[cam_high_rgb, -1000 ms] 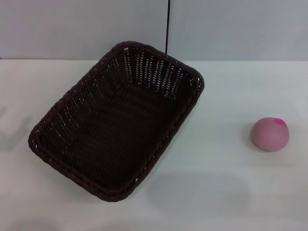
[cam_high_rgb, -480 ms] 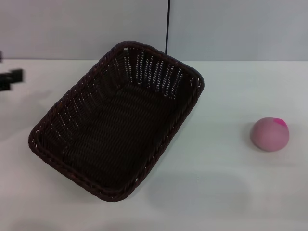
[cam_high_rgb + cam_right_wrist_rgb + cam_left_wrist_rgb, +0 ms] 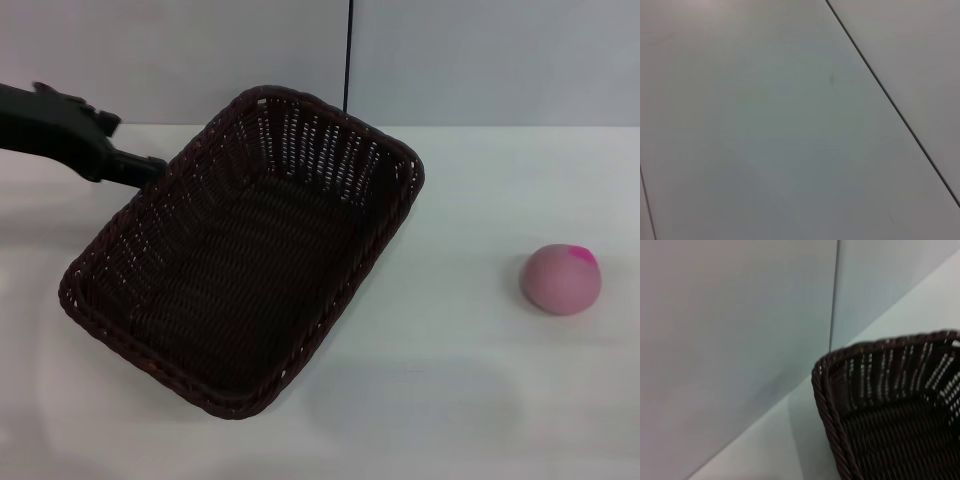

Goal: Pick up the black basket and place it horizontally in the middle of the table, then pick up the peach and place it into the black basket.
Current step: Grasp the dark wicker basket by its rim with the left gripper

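Note:
The black basket (image 3: pixel 245 250) lies empty and at a slant on the white table (image 3: pixel 470 380), left of the middle. Its corner also shows in the left wrist view (image 3: pixel 890 415). The peach (image 3: pixel 561 279) sits on the table at the right, well apart from the basket. My left gripper (image 3: pixel 143 165) reaches in from the left, with its tip at the basket's far left rim. The right gripper is out of view; the right wrist view shows only a plain grey wall.
A grey wall with a dark vertical seam (image 3: pixel 349 50) stands behind the table's far edge. Bare table lies between the basket and the peach and along the front.
My left arm has come into the head view from the left and reached the basket's far left rim. The basket and the peach have not moved.

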Robot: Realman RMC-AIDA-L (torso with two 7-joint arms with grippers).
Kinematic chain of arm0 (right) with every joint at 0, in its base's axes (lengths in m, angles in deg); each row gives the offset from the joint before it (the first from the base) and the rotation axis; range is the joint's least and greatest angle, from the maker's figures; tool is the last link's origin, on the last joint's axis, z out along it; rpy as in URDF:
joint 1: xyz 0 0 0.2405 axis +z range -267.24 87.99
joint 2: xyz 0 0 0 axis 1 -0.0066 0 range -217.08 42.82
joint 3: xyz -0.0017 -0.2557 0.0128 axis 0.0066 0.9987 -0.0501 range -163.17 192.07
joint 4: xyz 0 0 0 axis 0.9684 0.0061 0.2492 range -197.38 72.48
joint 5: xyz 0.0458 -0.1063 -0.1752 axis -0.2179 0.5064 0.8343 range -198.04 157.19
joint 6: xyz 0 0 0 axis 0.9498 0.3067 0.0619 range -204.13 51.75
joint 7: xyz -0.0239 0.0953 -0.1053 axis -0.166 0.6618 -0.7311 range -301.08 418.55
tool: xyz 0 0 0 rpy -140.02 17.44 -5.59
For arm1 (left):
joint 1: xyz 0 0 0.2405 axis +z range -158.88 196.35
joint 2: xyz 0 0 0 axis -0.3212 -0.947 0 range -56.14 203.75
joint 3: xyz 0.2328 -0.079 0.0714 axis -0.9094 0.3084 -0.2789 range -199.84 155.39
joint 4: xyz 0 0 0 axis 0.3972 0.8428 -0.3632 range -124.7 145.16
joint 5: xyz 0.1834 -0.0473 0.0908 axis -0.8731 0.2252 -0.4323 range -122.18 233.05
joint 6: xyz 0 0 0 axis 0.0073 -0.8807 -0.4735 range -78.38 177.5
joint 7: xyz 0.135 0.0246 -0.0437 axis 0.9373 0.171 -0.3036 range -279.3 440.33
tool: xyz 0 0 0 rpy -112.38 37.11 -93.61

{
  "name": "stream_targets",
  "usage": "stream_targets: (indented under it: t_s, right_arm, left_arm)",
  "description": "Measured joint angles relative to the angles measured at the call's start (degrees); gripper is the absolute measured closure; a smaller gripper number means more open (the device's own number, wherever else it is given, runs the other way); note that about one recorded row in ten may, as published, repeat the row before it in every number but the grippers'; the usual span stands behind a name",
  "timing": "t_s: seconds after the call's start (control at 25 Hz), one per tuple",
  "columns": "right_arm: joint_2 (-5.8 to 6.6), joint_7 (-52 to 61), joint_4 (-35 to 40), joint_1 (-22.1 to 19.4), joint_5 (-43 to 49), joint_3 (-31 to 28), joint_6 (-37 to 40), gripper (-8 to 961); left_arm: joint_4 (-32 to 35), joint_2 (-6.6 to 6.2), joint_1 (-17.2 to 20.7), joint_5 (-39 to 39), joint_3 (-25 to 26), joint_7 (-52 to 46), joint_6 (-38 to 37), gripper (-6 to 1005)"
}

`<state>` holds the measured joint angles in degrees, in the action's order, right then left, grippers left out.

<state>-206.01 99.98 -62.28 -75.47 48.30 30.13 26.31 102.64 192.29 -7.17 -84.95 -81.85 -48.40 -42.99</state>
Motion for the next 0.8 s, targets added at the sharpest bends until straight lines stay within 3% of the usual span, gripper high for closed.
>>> stream_targets:
  t_s: [0.32,0.8]
  right_arm:
    - [0.05,2.8,2.4,0.3,-0.1,-0.1,-0.2,256]
    - [0.06,2.9,3.4,0.8,-0.1,0.0,-1.4,256]
  left_arm:
    - [-6.6,0.16,-4.3,-5.9,-6.2,-4.1,0.2,322]
    - [-13.9,0.1,-5.5,-6.4,-7.5,-5.0,2.1,350]
